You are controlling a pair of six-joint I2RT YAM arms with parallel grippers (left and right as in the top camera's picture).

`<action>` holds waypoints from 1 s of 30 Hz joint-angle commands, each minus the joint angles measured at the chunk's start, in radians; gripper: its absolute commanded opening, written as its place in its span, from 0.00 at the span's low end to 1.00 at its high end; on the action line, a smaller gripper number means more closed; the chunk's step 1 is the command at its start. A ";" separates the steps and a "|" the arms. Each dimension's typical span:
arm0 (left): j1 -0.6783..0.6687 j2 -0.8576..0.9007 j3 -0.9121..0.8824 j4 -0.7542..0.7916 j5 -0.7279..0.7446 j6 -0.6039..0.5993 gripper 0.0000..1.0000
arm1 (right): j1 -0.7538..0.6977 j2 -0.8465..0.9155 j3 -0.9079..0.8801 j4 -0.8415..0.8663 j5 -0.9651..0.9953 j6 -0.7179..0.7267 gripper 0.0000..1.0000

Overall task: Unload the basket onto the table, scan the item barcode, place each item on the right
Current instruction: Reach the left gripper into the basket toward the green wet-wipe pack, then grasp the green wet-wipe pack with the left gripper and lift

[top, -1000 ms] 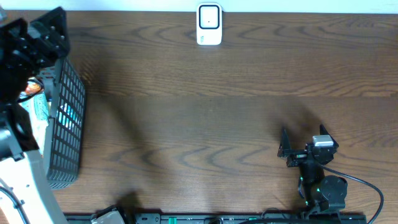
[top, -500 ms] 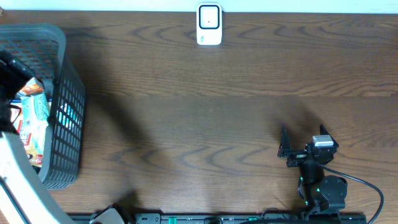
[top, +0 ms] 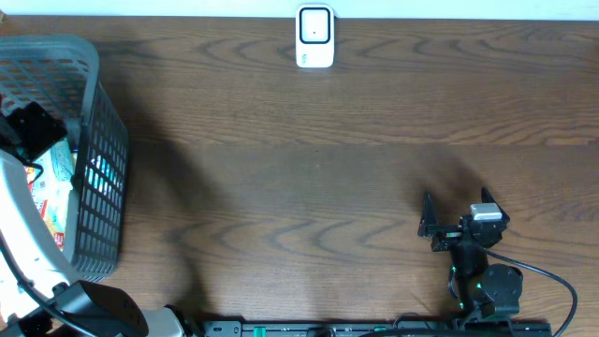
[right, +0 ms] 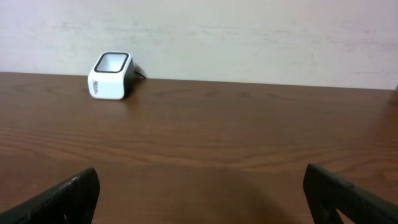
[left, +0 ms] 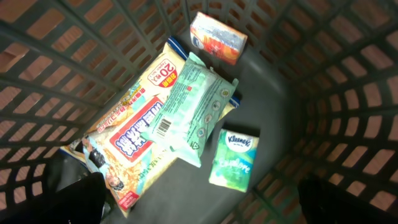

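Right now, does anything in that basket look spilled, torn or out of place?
Nothing stands out. In the grey mesh plastic basket the pale green soft packet lies across the red-and-yellow snack bag, just loosely piled; no packet looks torn or spilled.

Your left arm (top: 28, 225) stretches along the far left side, and its tip bends to point straight down. Your left gripper (left: 202, 202) is wide open, with nothing between its fingers (left: 74, 199). Your right arm (top: 487, 285) sits folded low at the near right. Your right gripper (right: 202, 199) is wide open too, held level, facing forward, gripping nothing.
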 commanded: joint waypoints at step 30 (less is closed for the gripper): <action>-0.002 0.267 -0.328 0.441 -0.055 0.271 0.98 | -0.004 -0.005 -0.001 -0.005 -0.001 0.014 0.99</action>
